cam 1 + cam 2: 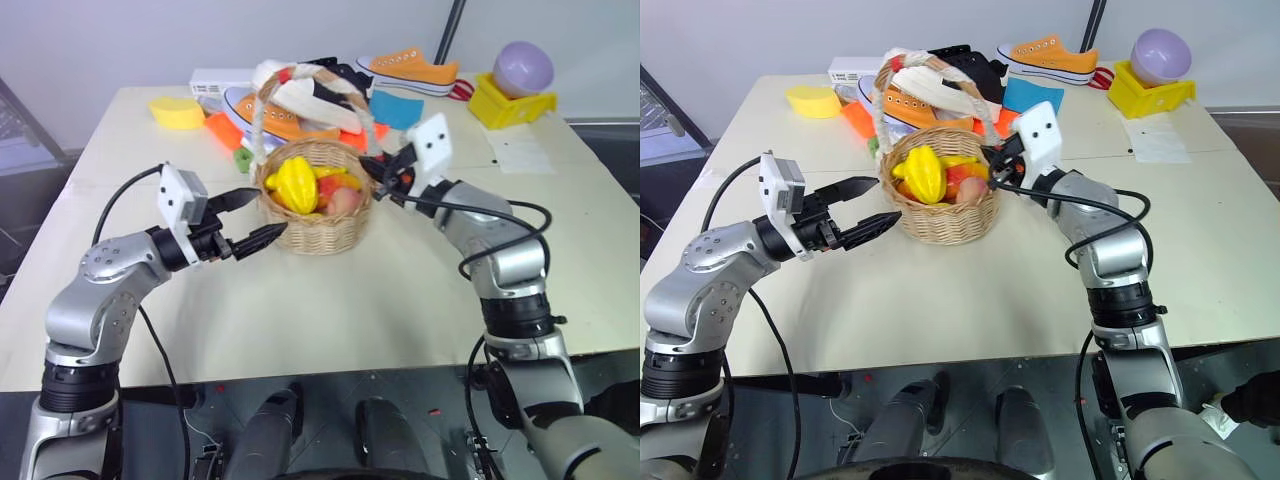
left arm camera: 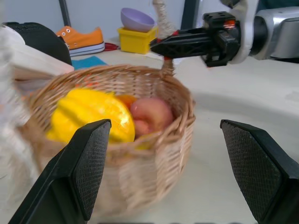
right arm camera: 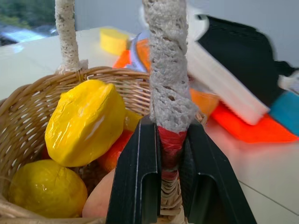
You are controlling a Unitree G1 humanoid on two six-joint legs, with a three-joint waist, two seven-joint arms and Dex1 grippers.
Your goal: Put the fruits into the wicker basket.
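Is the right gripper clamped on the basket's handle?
Yes, the right gripper has its fingers shut around the wicker basket's handle near its base.

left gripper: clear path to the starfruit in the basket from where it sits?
Probably yes. The left gripper is open beside the wicker basket, and the starfruit lies on top, uncovered. It would need to go over the rim; the right gripper is shut on the far handle post.
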